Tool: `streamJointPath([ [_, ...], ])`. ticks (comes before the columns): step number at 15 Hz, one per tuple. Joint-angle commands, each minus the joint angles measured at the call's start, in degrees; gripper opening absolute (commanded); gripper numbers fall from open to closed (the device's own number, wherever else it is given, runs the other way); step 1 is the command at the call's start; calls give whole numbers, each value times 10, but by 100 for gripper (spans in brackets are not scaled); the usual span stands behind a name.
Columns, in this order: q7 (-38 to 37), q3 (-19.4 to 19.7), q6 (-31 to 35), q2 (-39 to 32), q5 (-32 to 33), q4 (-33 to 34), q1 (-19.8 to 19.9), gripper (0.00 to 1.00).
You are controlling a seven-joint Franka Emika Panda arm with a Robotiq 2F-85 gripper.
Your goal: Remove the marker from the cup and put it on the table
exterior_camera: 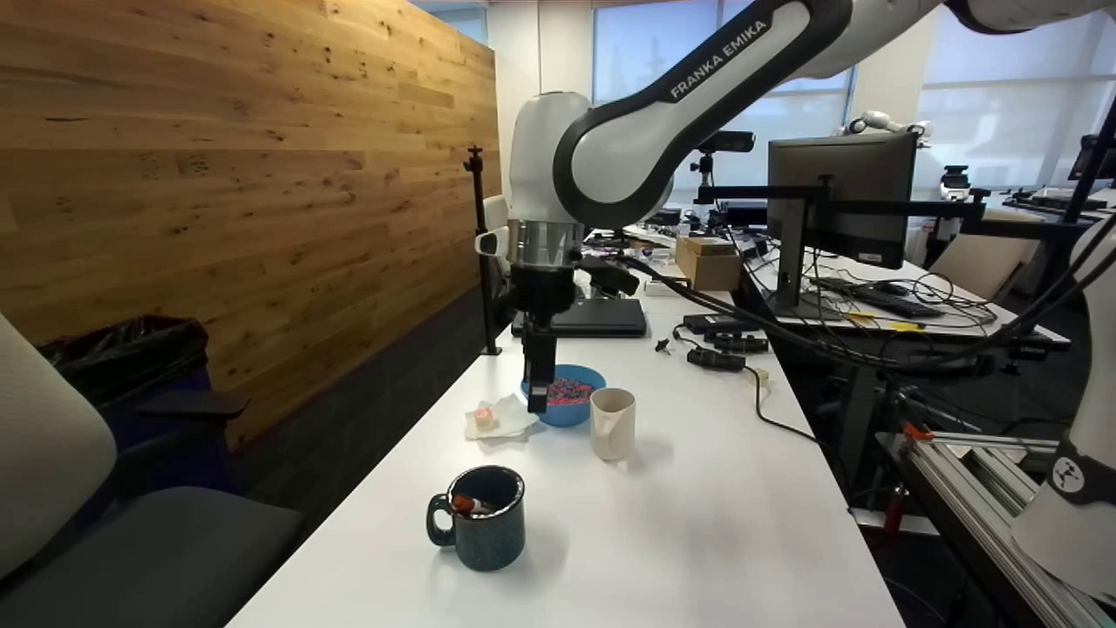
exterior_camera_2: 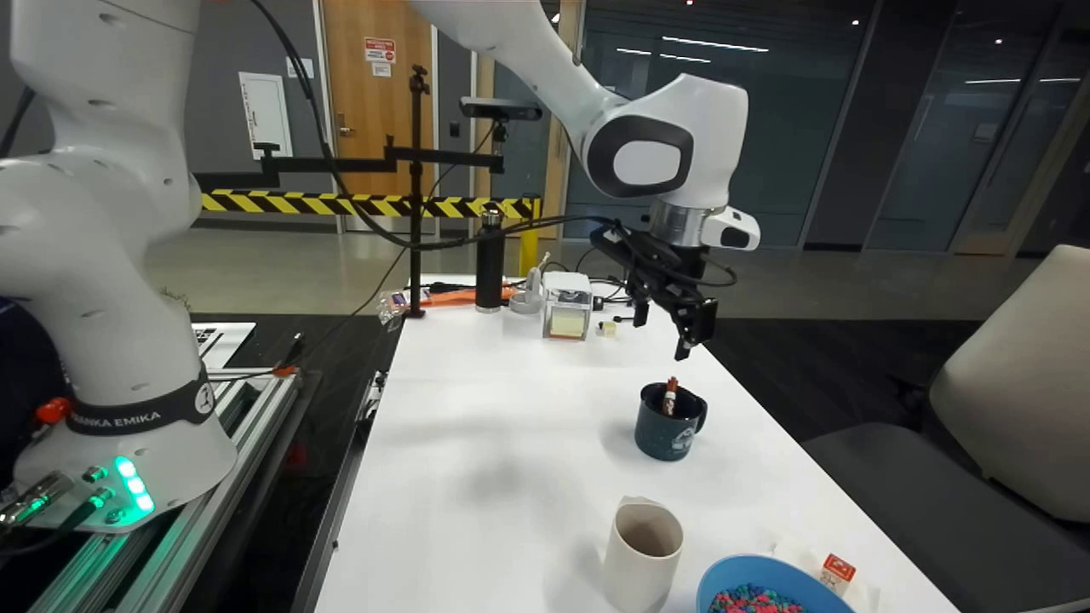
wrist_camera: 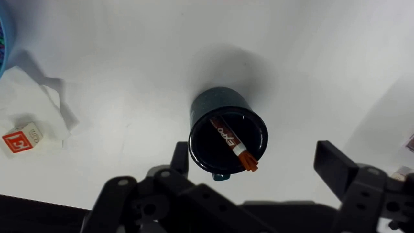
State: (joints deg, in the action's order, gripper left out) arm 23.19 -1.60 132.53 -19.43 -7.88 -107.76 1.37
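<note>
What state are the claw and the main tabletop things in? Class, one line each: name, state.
claw: open, holding nothing
mug: upright
marker: leaning inside the mug, orange end up
cream cup: upright
bowl: upright, holding coloured bits
paper: creased
block: on the paper, red E showing
</note>
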Motion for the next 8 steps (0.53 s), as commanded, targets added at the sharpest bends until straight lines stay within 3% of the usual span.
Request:
streamJointPath([
  [1,23,-19,-5,-34,5,34,11,100],
  [8,32,-25,-8,-53,11,43,14,100],
])
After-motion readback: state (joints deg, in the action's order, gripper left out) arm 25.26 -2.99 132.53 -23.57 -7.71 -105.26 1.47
